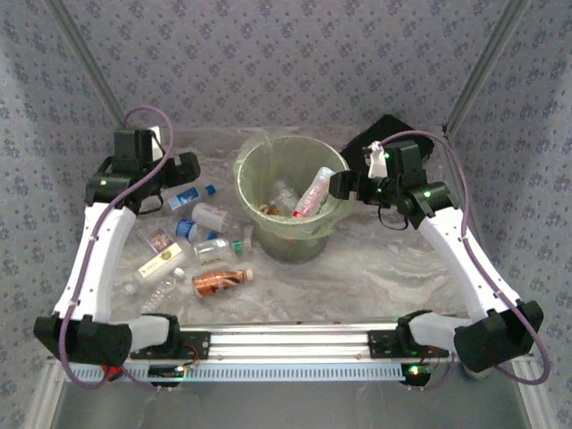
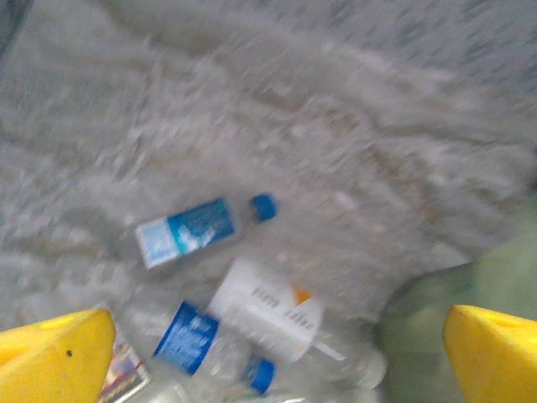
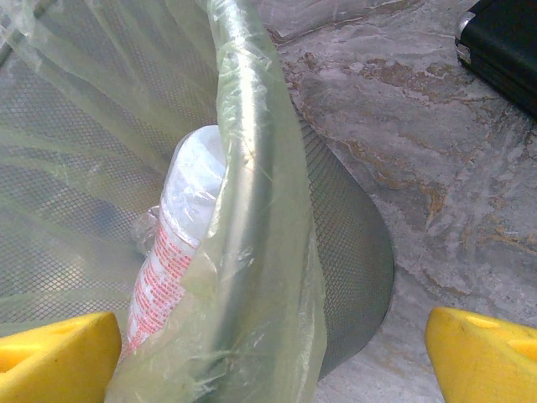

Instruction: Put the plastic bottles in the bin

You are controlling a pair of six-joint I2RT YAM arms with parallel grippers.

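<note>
The pale-green lined bin stands mid-table, and a red-printed bottle leans inside it among others. Several plastic bottles lie left of it: a blue-labelled one, a white-labelled one and an orange one. My left gripper hangs open above this cluster; in the left wrist view its gripper is empty over the white-labelled bottle and two blue-labelled bottles. My right gripper is open and empty, straddling the bin's rim beside the red-printed bottle.
A flat black box lies behind the bin at the right, also seen as the black box in the right wrist view. Patterned walls close off the back and sides. The bin's edge shows to the right of the left gripper.
</note>
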